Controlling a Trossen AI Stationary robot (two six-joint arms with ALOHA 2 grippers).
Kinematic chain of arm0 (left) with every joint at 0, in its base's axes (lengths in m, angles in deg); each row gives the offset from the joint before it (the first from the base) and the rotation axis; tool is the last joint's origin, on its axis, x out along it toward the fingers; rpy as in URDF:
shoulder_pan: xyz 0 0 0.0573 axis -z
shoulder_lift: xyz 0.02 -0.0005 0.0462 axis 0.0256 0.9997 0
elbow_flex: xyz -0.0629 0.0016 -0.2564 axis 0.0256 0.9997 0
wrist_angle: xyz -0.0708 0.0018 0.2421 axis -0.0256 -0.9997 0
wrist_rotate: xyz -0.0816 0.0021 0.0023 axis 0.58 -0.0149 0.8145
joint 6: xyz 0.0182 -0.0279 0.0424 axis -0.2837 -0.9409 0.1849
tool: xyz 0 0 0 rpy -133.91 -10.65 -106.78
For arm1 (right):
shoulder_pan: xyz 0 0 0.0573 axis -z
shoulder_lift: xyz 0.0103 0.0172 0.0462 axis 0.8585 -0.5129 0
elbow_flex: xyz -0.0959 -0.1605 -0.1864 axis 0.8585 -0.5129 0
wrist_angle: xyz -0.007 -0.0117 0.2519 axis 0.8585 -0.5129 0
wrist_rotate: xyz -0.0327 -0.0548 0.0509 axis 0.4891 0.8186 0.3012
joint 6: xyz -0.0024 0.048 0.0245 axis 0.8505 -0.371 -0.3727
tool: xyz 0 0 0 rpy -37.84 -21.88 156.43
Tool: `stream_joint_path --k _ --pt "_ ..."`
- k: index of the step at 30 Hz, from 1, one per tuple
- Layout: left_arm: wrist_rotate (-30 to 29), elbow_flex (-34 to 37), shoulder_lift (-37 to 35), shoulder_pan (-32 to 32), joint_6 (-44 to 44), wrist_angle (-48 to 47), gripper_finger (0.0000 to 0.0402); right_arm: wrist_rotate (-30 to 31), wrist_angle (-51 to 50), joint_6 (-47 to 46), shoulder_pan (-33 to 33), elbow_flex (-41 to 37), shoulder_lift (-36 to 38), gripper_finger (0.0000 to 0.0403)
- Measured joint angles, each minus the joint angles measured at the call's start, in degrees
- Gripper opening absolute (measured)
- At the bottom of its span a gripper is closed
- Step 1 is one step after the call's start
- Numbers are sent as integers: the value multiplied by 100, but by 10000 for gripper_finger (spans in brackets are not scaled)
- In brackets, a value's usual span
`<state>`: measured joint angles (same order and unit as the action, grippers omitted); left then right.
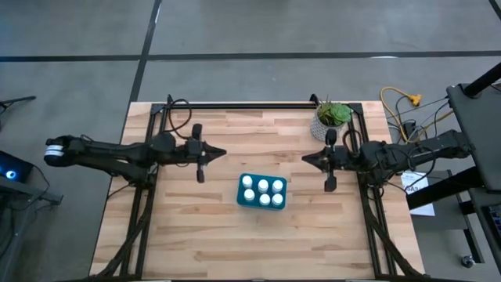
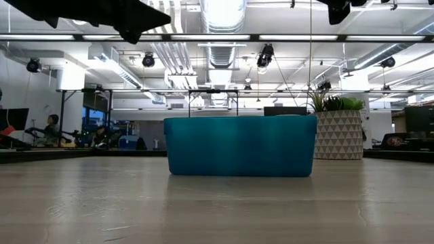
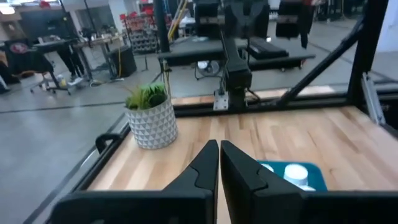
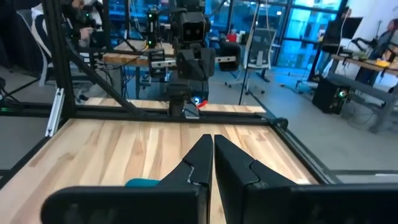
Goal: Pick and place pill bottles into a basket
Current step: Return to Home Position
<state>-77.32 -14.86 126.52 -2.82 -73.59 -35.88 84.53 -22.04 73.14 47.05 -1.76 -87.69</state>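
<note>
The teal-blue basket [image 1: 262, 191] sits at the table's middle, with several white pill bottles [image 1: 263, 186] standing upright inside it. It also shows in the low view [image 2: 239, 146], and its corner with bottle caps shows in the left wrist view [image 3: 293, 174]. My left gripper [image 1: 221, 153] is shut and empty, held above the table to the basket's far left. My right gripper [image 1: 306, 157] is shut and empty, above the table to the basket's far right. Both grippers point toward each other.
A white patterned plant pot [image 1: 331, 120] with a green plant stands at the table's far right, next to my right arm. It also shows in the left wrist view [image 3: 151, 119]. Black frame rails [image 1: 239, 104] run along the far edge and both sides.
</note>
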Motion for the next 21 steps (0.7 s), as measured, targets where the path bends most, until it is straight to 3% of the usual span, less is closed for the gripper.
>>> stream_joint_path --k 4,9,14,21 --pt "10 -2 -96 109 -18 84 0 -17 236 141 0 -62 167 9" --pt "0 7 -80 195 -14 164 0 -761 854 549 4 -389 582 9" --pt "-68 73 -54 193 -3 258 0 -751 1461 415 161 -817 1071 8" --pt "-82 264 -48 193 8 679 0 -1886 1891 300 858 -1285 1373 8"
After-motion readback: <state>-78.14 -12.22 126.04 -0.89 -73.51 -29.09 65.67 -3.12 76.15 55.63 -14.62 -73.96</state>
